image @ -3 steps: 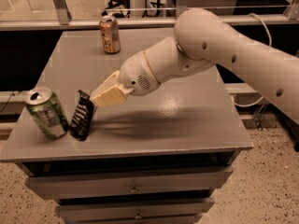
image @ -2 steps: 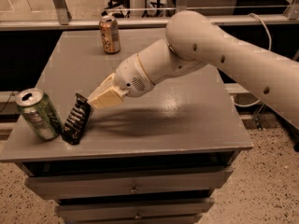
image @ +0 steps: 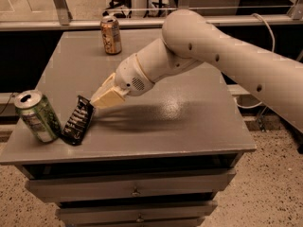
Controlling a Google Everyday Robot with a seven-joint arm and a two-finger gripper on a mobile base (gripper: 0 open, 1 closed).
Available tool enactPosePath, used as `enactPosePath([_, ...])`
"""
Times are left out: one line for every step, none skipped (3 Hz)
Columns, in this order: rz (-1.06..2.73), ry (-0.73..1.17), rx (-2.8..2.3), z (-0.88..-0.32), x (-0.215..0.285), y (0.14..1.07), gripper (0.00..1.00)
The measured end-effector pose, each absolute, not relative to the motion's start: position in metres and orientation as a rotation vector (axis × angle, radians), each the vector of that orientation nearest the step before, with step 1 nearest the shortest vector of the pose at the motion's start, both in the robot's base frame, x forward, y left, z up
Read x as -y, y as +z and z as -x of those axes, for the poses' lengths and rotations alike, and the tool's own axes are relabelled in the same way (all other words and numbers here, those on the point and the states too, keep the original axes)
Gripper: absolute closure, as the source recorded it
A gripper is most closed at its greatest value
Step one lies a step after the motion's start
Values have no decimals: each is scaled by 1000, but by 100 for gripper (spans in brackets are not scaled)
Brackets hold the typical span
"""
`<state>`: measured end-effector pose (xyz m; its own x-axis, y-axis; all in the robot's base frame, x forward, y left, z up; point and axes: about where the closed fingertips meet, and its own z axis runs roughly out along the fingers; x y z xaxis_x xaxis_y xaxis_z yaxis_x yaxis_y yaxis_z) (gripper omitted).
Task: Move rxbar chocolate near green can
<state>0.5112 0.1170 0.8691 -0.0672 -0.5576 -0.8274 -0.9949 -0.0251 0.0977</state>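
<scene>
The rxbar chocolate (image: 78, 120) is a black glossy bar that stands tilted near the table's front left, with its lower end on the table. It touches the green can (image: 37, 116), which leans slightly at the left edge. My gripper (image: 94, 103) reaches down from the right and is opening at the bar's upper end. The cream fingers (image: 108, 97) are apart at the bar's top edge.
An orange/tan can (image: 111, 35) stands upright at the back of the grey table (image: 189, 122). The table is a drawer cabinet, and its left edge is just beside the green can. My large pale arm (image: 213, 51) spans the table's right half.
My gripper has moved left with the bar. The bar has pushed the green can a little further left towards the table's edge. The orange/tan can has not moved.
</scene>
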Motion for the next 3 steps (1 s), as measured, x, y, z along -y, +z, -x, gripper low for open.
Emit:
enactPosePath([1643, 938, -1672, -523, -112, 869, 16])
enactPosePath([1636, 909, -1672, -534, -101, 873, 0])
enactPosePath([1605, 816, -1690, -560, -46, 877, 0])
